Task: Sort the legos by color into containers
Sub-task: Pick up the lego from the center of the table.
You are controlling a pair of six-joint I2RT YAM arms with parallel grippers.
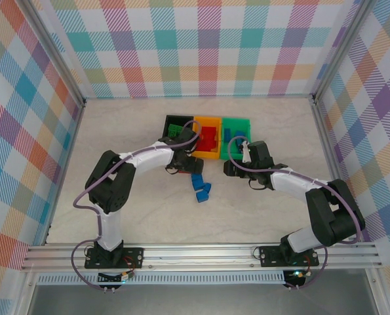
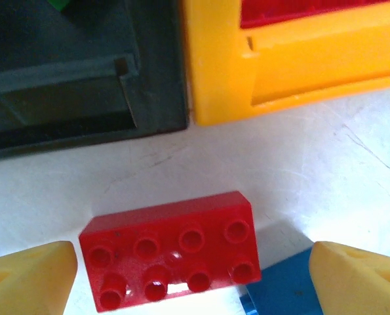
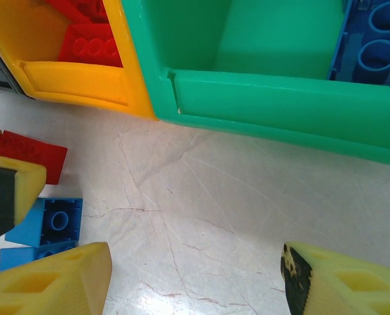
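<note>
A red lego (image 2: pixel 172 252), studs up, lies on the table between the wide-apart fingers of my left gripper (image 2: pixel 188 275), which is open with a gap on both sides of the brick. A blue lego (image 2: pixel 280 289) lies just right of it. The containers stand in a row just beyond: the black one (image 1: pixel 178 126) with green legos, the orange one (image 1: pixel 208 139) with red legos, the green one (image 1: pixel 237 130) with blue legos. My right gripper (image 3: pixel 195 275) is open over bare table in front of the green container (image 3: pixel 280 105). Two blue legos (image 3: pixel 47 223) lie to its left.
Blue legos (image 1: pixel 198 186) lie loose on the marble table in front of the orange container. The left gripper (image 1: pixel 185 165) and right gripper (image 1: pixel 231 168) sit close together there. Checkered walls and metal rails (image 1: pixel 201 252) enclose the table.
</note>
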